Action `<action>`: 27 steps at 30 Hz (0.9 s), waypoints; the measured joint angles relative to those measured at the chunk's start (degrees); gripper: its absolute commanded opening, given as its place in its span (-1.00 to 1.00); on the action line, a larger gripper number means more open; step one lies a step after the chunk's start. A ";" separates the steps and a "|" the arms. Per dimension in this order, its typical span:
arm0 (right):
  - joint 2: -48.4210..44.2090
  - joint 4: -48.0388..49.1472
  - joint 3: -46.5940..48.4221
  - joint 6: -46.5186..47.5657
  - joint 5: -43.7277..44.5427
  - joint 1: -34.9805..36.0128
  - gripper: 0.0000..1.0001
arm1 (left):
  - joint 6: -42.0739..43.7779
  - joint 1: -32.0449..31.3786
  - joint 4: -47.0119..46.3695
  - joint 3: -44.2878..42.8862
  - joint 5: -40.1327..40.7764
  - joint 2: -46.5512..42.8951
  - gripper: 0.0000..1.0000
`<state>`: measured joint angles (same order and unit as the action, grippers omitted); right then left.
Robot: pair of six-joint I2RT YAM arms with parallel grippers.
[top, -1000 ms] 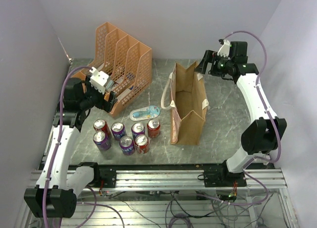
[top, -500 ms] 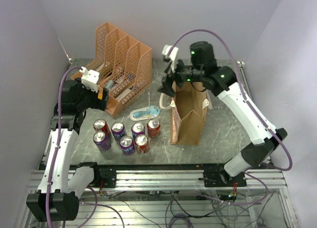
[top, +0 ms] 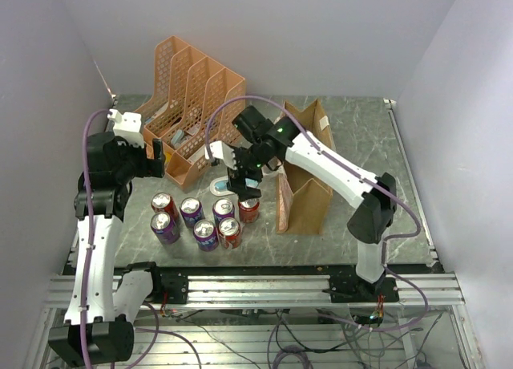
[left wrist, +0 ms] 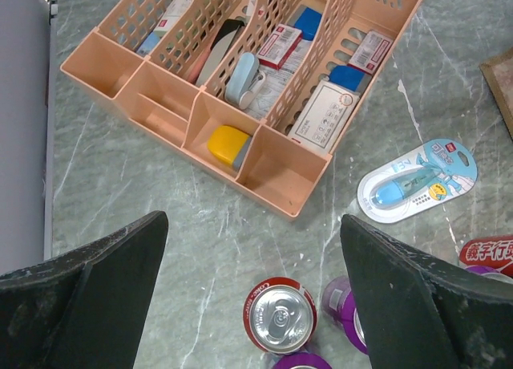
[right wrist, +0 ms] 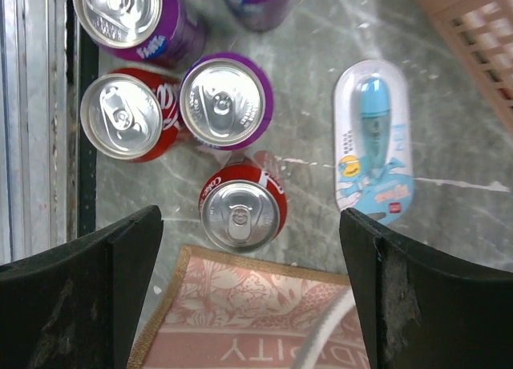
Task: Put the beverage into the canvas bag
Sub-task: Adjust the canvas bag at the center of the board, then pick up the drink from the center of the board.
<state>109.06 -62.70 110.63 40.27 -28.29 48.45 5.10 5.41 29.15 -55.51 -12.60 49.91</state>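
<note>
The canvas bag (top: 309,207), tan-brown with a white strap and a pinkish patterned side, stands open-topped on the table (top: 369,128), right of centre. Just left of it a red can (right wrist: 240,215) stands upright beside the other cans (top: 206,234). The right end effector (top: 243,181) hovers over that can, fingers spread wide, holding nothing. The left end effector (left wrist: 252,220), equally wide and empty, hangs near the orange organiser (left wrist: 280,184).

The cans (top: 206,231) are standing clustered at the near left of the tabletop (top: 369,144), the canvas bag (top: 283,204) just right of them. The file organiser (top: 228,104) is sitting behind them, a blister pack (right wrist: 374,136) lying between the two.
</note>
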 measured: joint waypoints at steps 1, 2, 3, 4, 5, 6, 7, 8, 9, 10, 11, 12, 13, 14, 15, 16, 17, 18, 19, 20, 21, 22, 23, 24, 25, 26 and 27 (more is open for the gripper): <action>0.98 -0.85 0.00 0.87 0.28 0.31 0.85 | -0.07 0.04 0.44 -0.20 0.02 -0.04 0.99; 1.86 -1.64 0.00 1.62 0.57 0.55 0.85 | -0.04 0.07 0.79 -0.35 0.00 -0.09 0.98; 2.58 -2.32 0.00 2.27 0.83 0.76 0.86 | -0.02 0.07 1.22 -0.46 0.02 -0.11 0.97; 3.30 -2.78 -0.07 2.89 1.20 1.03 0.87 | 0.00 0.07 1.70 -0.59 0.02 -0.11 0.98; 3.80 -2.91 -0.35 3.43 1.75 1.27 0.88 | 0.04 0.07 2.25 -0.74 0.09 -0.11 0.97; 4.02 -2.86 -0.96 3.78 2.40 1.49 0.89 | 0.09 0.09 2.69 -0.87 0.17 -0.13 0.97; 4.02 -2.71 -1.95 4.09 2.97 1.68 0.90 | 0.20 0.09 3.04 -0.90 0.28 -0.24 0.96; 4.00 -2.62 -2.91 4.35 3.61 1.90 0.90 | 0.26 0.09 3.43 -0.90 0.39 -0.39 0.96; 3.96 -2.23 -4.17 4.59 4.31 2.19 0.91 | 0.31 0.09 3.82 -0.90 0.42 -0.61 0.96; 3.96 -1.97 -5.03 4.70 4.94 2.40 0.91 | 0.37 0.09 3.98 -0.90 0.44 -0.85 0.96; 3.96 -1.62 -6.16 4.83 5.66 2.64 0.91 | 0.42 0.09 4.11 -0.90 0.46 -1.14 0.96; 3.96 -1.40 -7.34 4.92 6.36 2.75 0.91 | 0.42 0.09 4.20 -0.90 0.46 -1.42 0.96; 3.96 -1.31 -7.93 4.98 6.84 2.95 0.91 | 0.44 0.09 4.20 -0.90 0.46 -1.77 0.95; 3.96 -1.05 -8.76 5.05 7.39 3.02 0.91 | 0.44 0.09 4.20 -0.90 0.48 -2.10 0.95; 3.96 -0.90 -9.18 5.09 7.80 3.06 0.91 | 0.44 0.13 4.20 -0.90 0.46 -2.29 0.95; 3.96 -0.44 -9.81 5.14 8.31 3.13 0.91 | 0.44 0.17 4.20 -0.90 0.46 -2.47 0.95; 3.96 -0.13 -10.16 5.16 8.61 3.15 0.90 | 0.44 0.22 4.20 -0.90 0.48 -2.58 0.95; 3.96 0.44 -10.69 5.14 8.87 3.15 0.89 | 0.44 0.31 4.20 -0.90 0.46 -2.67 0.95; 3.96 0.94 -11.08 5.11 9.27 3.15 0.88 | 0.44 0.39 4.20 -0.90 0.46 -2.67 0.95; 3.98 1.53 -11.47 5.07 9.57 3.15 0.87 | 0.44 0.50 4.20 -0.90 0.48 -2.69 0.95; 4.00 2.03 -11.74 5.01 9.77 3.15 0.85 | 0.44 0.57 4.20 -0.90 0.50 -2.67 0.95; 4.04 2.60 -11.91 4.94 9.92 3.15 0.83 | 0.44 0.61 4.20 -0.90 0.50 -2.69 0.95; 4.07 3.17 -12.11 4.81 10.01 3.15 0.79 | 0.44 0.68 4.20 -0.90 0.50 -2.69 0.95; 4.13 3.76 -12.31 4.74 10.12 3.15 0.76 | 0.44 0.72 4.20 -0.90 0.50 -2.69 0.95; 4.22 4.33 -12.48 4.61 10.12 3.15 0.74 | 0.44 0.79 4.20 -0.90 0.50 -2.71 0.94; 4.28 4.92 -12.68 4.50 10.16 3.15 0.71 | 0.44 0.87 4.20 -0.90 0.50 -2.73 0.94; 4.33 5.33 -12.87 4.37 10.16 3.15 0.68 | 0.44 0.92 4.20 -0.90 0.50 -2.78 0.94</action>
<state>113.38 -57.36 97.76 44.64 -18.13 51.59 5.54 6.33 33.34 -56.40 -12.10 47.13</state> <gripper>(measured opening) 0.881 0.975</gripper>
